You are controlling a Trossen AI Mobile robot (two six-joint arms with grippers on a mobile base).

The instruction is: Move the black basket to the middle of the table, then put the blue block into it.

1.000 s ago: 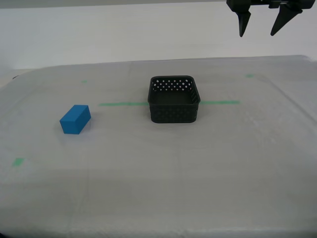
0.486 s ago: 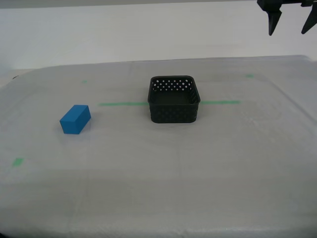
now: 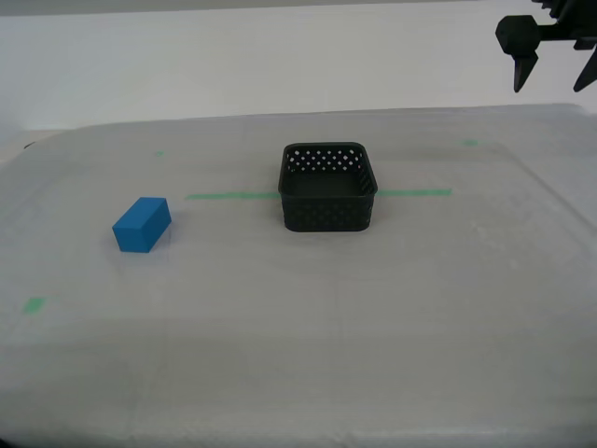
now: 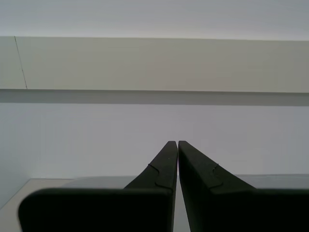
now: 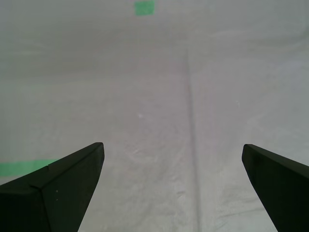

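Since a second ago the open gripper (image 3: 550, 86) in the exterior view has moved toward that view's right edge and is now partly cut off there; the basket and the block have not moved.

Nearest on the table (image 3: 298, 355) is the blue block (image 3: 142, 225), at the exterior view's left, lying flat and free on all sides. It looks solid, stiff and light, with smooth faces that may slip a little, so I judge it best to close on two opposite long faces, near the middle.

Further back the black basket (image 3: 327, 187) stands upright about in the middle, across the green tape line (image 3: 229, 195). It seems thin, light plastic. One wall could be pinched at the rim, but it is empty and may tip or slide.

Farthest and high is my first gripper (image 5: 171, 147), jaws wide apart and holding nothing, well apart from both things. My second gripper (image 4: 174, 141) has its jaws pressed together on nothing and looks at the wall.
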